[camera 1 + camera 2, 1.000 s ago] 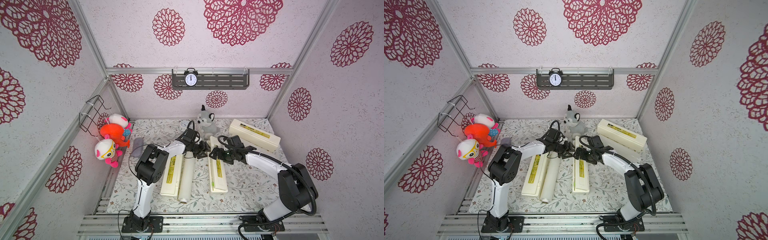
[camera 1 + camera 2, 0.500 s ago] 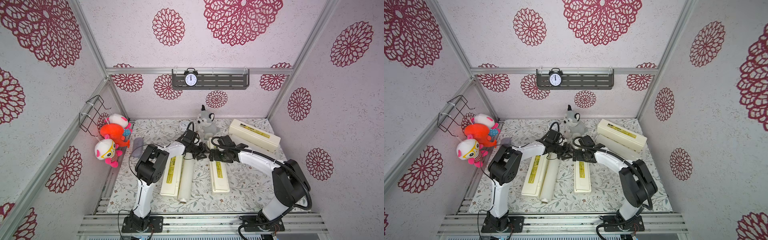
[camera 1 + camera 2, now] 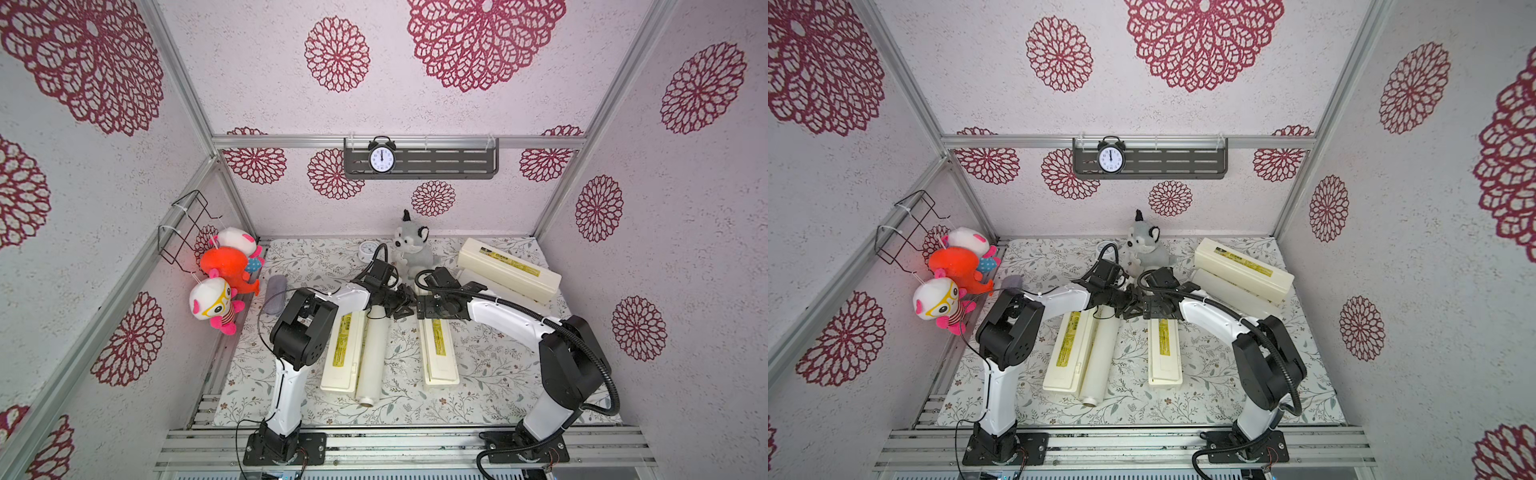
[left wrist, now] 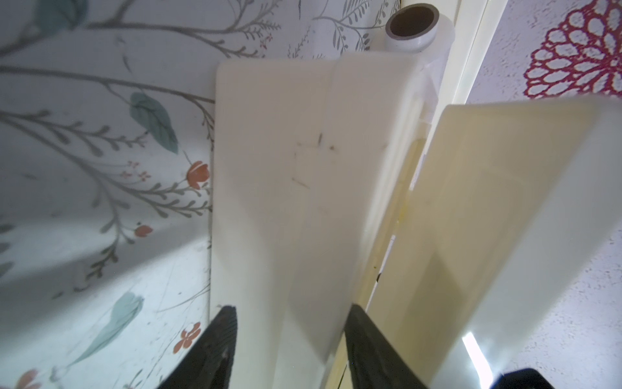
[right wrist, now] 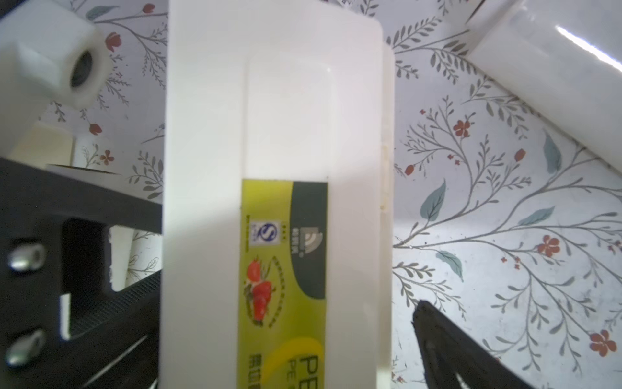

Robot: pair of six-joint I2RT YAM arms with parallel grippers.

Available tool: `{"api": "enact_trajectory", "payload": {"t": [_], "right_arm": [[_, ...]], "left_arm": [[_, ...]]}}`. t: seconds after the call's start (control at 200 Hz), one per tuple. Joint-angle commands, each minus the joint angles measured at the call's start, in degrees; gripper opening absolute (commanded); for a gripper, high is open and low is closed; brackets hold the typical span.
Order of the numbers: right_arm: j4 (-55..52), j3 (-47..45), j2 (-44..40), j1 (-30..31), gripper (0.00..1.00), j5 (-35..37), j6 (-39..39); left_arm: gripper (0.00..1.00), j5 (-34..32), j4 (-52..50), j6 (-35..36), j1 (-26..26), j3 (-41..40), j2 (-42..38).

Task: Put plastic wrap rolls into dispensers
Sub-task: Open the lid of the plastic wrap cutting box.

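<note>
One dispenser [image 3: 438, 353] lies mid-mat, label up. My left gripper [image 3: 404, 308] reaches its far end from the left. In the left wrist view both fingers [image 4: 222, 336] press that cream box [image 4: 286, 168]. My right gripper [image 3: 430, 309] is open over the same end; one finger [image 5: 444, 343] stands clear of the box's side [image 5: 286, 134]. A plastic wrap roll [image 3: 372, 357] lies against a second dispenser [image 3: 343, 353]. Another roll [image 3: 1225, 286] lies before the third dispenser [image 3: 509, 264] at the back right.
A grey plush wolf [image 3: 413, 249] and a small round dial [image 3: 368, 250] stand just behind the grippers. A grey pouch [image 3: 275, 295] lies at the mat's left edge below hanging plush toys [image 3: 226, 270]. Walls close three sides.
My right gripper has turned over the far end of the middle dispenser, shifting only slightly. The left jaws have narrowed onto the box.
</note>
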Motion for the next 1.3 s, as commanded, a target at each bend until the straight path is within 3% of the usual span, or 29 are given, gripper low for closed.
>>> {"api": "enact_trajectory", "payload": {"t": [0.0,0.195,0.746,1.296], "right_arm": [[-0.8,2.3,-3.2,-0.5,0.99,3.1,-0.7],[-2.3,1.0,-3.9,-0.8,0.98,3.5,-1.1],[-2.0,-7.5,-19.4,-9.2,0.98,-3.4,-2.2],[0.1,-10.7,-24.2,-9.8,0.95,-5.9,-2.5]], "left_arm": [[0.55,-1.0,-2.0,0.7,0.0,-1.7,1.4],[0.55,-1.3,-1.9,0.8,0.2,-2.3,1.1],[0.55,-1.0,-1.3,0.4,0.8,-2.6,0.9],[0.57,-1.8,-3.1,1.2,1.0,1.9,-2.8]]}}
